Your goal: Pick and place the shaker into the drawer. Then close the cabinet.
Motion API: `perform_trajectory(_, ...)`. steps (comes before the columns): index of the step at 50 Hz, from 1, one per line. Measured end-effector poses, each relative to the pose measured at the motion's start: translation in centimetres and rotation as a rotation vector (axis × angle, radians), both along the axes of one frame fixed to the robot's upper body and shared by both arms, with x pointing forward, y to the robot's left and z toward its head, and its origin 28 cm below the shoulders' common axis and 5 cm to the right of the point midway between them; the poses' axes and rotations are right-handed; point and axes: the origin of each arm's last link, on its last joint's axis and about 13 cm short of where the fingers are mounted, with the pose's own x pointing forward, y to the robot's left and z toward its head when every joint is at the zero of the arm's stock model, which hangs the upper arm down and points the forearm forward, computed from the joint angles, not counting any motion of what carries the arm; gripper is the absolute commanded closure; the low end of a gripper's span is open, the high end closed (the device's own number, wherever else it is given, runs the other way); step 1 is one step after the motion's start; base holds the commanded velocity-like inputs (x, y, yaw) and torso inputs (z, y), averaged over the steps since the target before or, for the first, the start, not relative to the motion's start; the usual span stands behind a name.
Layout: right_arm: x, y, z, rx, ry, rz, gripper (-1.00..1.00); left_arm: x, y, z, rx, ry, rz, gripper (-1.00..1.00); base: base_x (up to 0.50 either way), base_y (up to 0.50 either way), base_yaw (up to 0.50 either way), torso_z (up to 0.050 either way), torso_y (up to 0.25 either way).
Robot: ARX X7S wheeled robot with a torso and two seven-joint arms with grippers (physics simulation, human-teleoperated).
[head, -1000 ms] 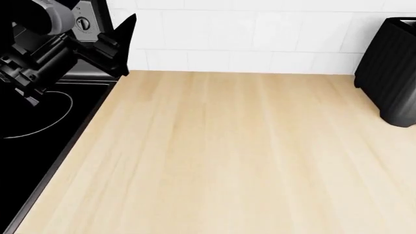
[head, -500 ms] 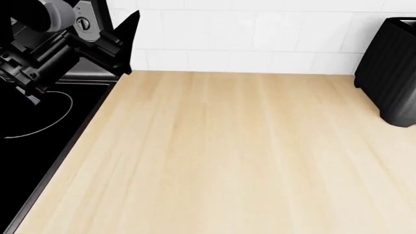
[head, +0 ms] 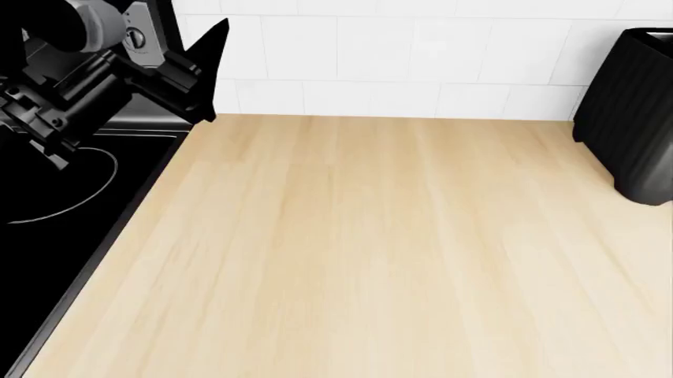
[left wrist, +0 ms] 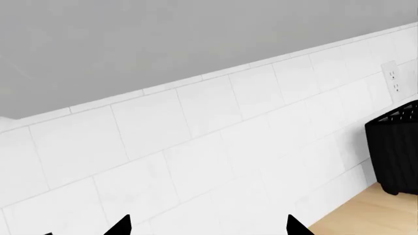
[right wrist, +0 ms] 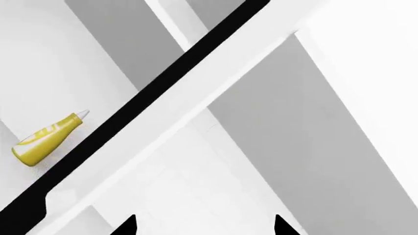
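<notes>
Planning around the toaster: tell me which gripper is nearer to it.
Left, as far as the views show. The left gripper hangs over the stove edge, across the counter from the toaster. The right gripper is outside the head view; its camera shows no toaster.

Pale wood-grain surface (head: 379, 252), evenly lit, running back to a white tiled wall (head: 421, 63). Glossy black cooktop (head: 63, 213) let in flush along one edge, a thin ring marked on it. White outlet plate (left wrist: 394, 81) on the tiles above the far end. Flat grey panel (left wrist: 163, 34) overhanging the tiling. Elsewhere, white and grey cabinet faces (right wrist: 313, 112) crossed by a black strip (right wrist: 150, 103).
</notes>
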Motion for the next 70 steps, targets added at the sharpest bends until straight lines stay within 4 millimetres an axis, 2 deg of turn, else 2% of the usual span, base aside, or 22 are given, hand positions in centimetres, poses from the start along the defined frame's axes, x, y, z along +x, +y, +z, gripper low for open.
perform_trajectory(15, 2.5, 0.6, 1.4, 0.012, 0.013, 0.106, -1.00, -0.1, -0.1, 0.1, -0.002, -0.003, -0.002, -1.00, 0.00, 0.00, 0.00, 0.001, 0.000)
perform_trajectory(26, 6.9, 0.8, 3.9, 0.048, 0.055, 0.274, -1.00, -0.1, 0.0, 0.0, -0.011, -0.001, -0.002, -1.00, 0.01, 0.01, 0.01, 0.003, 0.000)
perform_trajectory(31, 9.0, 0.7, 3.9, 0.067, 0.055, 0.383, -1.00, 0.0, 0.2, 0.0, -0.018, -0.002, 0.002, -1.00, 0.02, 0.01, 0.02, 0.007, 0.000)
perform_trajectory(36, 11.0, 1.5, 3.7, 0.036, 0.042, 0.434, -1.00, 0.2, 0.5, -0.1, -0.030, 0.001, 0.005, -1.00, 0.02, 0.01, 0.03, 0.004, 0.000)
perform_trajectory(42, 14.0, 3.6, 2.4, 0.021, -0.011, 0.425, -1.00, 0.3, 0.6, -0.4, -0.047, 0.008, 0.005, -1.00, 0.02, 0.01, 0.03, 0.002, 0.000)
perform_trajectory(47, 17.1, 9.9, 0.0, -0.070, 0.052, 0.669, -1.00, 0.3, 0.7, -0.6, -0.059, 0.015, 0.007, -1.00, 0.00, 0.00, 0.00, 0.000, 0.000)
perform_trajectory(52, 18.9, 14.3, -2.6, -0.079, 0.111, 0.864, -1.00, 0.2, 1.0, -0.7, -0.068, 0.020, 0.015, -1.00, 0.00, 0.00, 0.00, 0.000, 0.000)
perform_trajectory(59, 19.5, 16.5, -4.0, -0.025, 0.121, 1.005, -1.00, 0.1, 1.1, -1.0, -0.077, 0.029, 0.020, -1.00, 0.00, 0.00, 0.00, 0.000, 0.000)
perform_trajectory(70, 19.7, 18.2, -4.9, 0.010, 0.145, 1.092, -1.00, -0.1, 0.9, -1.1, -0.081, 0.034, 0.012, -1.00, 0.00, 0.00, 0.00, 0.000, 0.000)
